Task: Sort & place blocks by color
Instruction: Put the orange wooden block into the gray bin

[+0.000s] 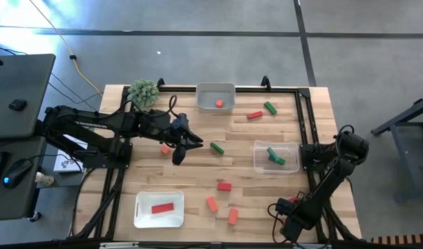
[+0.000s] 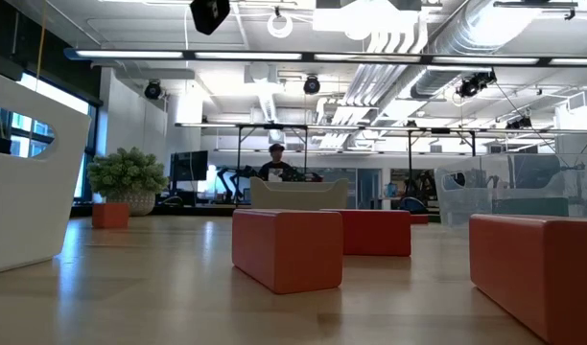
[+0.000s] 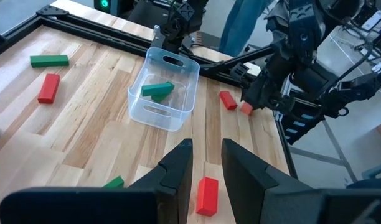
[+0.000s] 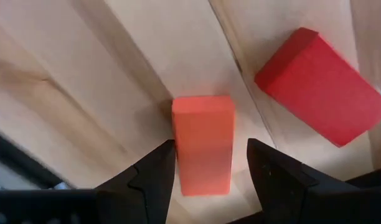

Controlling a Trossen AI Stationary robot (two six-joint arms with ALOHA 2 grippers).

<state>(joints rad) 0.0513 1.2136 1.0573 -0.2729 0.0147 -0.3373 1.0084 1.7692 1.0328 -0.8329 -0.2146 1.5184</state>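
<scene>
Red block cut by frame edge

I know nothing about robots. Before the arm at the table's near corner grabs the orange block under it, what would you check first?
1. Right gripper open: ok.
2. Orange block between its fingers: ok, one on each side.
3. Neighbouring red block outside the grip: ok, apart.
4. Left gripper out of the way: ok, mid-table, holding nothing.
5. Which tray takes orange: cannot tell; the far tray holds one orange-looking block.
</scene>
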